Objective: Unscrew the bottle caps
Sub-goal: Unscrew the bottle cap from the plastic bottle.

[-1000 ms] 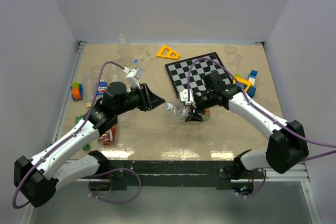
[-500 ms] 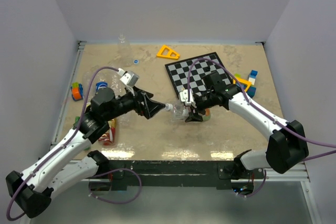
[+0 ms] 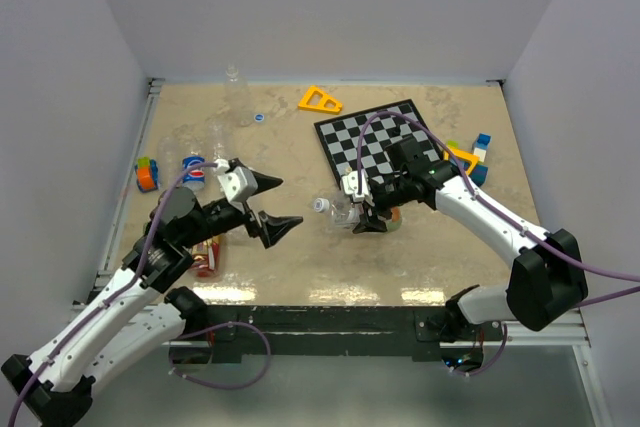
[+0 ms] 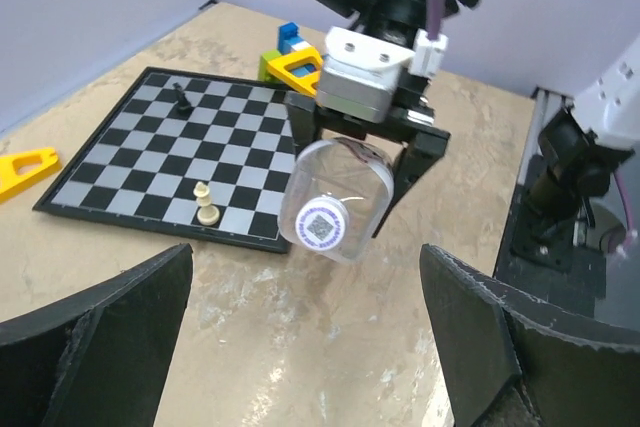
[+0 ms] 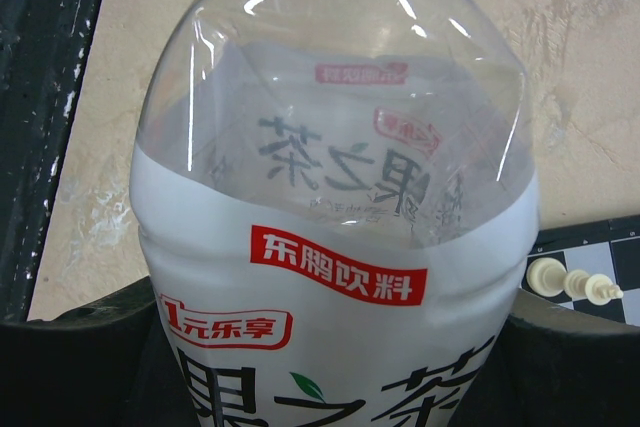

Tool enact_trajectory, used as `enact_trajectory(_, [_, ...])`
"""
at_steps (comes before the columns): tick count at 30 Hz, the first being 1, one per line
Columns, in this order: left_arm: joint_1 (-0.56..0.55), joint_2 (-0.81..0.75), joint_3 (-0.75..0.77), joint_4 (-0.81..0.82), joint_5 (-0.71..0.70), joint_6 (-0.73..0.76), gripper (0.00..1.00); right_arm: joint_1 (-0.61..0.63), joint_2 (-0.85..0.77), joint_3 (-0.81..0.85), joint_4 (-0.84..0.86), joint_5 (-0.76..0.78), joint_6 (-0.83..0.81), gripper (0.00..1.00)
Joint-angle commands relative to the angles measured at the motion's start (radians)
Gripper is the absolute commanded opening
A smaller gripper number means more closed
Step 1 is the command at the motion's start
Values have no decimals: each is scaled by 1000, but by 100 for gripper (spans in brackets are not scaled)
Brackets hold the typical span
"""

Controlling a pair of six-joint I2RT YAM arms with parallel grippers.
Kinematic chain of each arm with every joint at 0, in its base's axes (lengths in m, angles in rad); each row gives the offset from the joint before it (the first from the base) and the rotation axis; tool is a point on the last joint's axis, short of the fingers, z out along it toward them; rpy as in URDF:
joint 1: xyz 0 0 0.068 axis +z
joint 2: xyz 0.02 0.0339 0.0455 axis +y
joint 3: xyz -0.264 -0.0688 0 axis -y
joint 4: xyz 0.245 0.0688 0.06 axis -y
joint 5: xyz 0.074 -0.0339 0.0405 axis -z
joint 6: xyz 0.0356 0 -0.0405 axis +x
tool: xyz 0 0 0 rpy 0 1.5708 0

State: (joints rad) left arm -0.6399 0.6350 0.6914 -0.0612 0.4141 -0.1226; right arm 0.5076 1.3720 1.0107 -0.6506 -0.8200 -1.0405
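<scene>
A small clear bottle [image 3: 343,211] with a white label is held sideways well above the table, and my right gripper [image 3: 357,209] is shut on its body. Its white cap [image 3: 320,205] points left and sits on the neck. In the left wrist view the cap [image 4: 321,224] faces the camera, with the right gripper's black fingers [image 4: 408,169] on either side of the bottle [image 4: 345,187]. My left gripper [image 3: 274,203] is open and empty, a short way left of the cap. The right wrist view is filled by the bottle [image 5: 330,247].
A chessboard [image 3: 385,137] with a pale piece [image 4: 206,205] lies behind the held bottle. A yellow triangle [image 3: 320,99] and a clear bottle [image 3: 235,87] are at the back, beside a loose blue cap [image 3: 259,117]. Cola bottle [image 3: 195,165], red-yellow bottle [image 3: 208,259] and blocks [image 3: 148,175] sit left.
My left gripper was shut at the cap; it has opened wide and drawn back to the left. The cap stays on the bottle. The right arm has not moved.
</scene>
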Motion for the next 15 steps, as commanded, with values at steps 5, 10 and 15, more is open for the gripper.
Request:
enact_trajectory(5, [2,20,-32,149,212,216,100,-3,-8,11,-3,-1,-6,9])
enact_trajectory(10, [2,31,-58,172,175,228,100,-3,-7,9,-4,1,-10,9])
enact_trajectory(15, [3,46,-66,169,150,258,100,-3,-7,12,-11,2,-13,9])
